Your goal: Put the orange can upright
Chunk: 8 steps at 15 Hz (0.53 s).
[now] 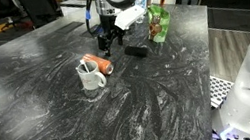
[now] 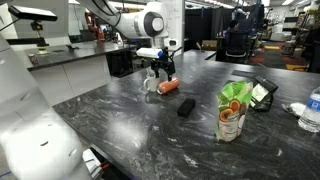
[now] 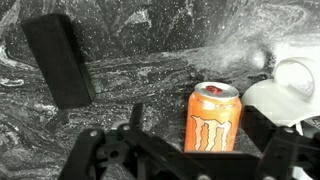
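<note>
The orange can (image 1: 103,67) lies on its side on the dark marbled table, right beside the white mug (image 1: 91,77). It also shows in an exterior view (image 2: 169,87) and in the wrist view (image 3: 214,122), with its silvery top end pointing away. My gripper (image 1: 109,40) hangs a little above the can in both exterior views (image 2: 160,72). In the wrist view its fingers (image 3: 200,135) are spread open on either side of the can and hold nothing.
A black block (image 1: 136,51) lies near the can, also seen in the wrist view (image 3: 60,60). A green packet (image 2: 233,110) stands further off, with a dark framed object (image 2: 262,93) and a water bottle (image 2: 312,110) beyond. The mug (image 3: 290,88) is close to one finger.
</note>
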{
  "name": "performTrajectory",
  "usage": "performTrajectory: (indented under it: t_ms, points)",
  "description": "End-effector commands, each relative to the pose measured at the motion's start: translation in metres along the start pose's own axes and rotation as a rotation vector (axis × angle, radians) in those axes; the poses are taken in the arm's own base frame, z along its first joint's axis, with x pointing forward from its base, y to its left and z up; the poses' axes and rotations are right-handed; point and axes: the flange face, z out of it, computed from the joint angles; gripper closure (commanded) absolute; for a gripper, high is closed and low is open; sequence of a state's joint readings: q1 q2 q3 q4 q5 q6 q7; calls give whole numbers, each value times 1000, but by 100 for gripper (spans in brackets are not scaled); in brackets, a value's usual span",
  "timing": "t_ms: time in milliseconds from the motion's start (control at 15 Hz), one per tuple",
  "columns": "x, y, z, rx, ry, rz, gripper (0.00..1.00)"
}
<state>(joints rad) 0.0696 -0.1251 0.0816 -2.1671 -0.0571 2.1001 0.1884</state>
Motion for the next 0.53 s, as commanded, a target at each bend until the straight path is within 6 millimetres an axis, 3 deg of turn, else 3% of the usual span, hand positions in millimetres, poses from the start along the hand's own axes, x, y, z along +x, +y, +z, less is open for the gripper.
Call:
performTrajectory:
  t_ms: [0,467]
  points:
    - [-2,-10,9,-37,64,12,0]
    - [-1,-11,24,9,125,53,0]
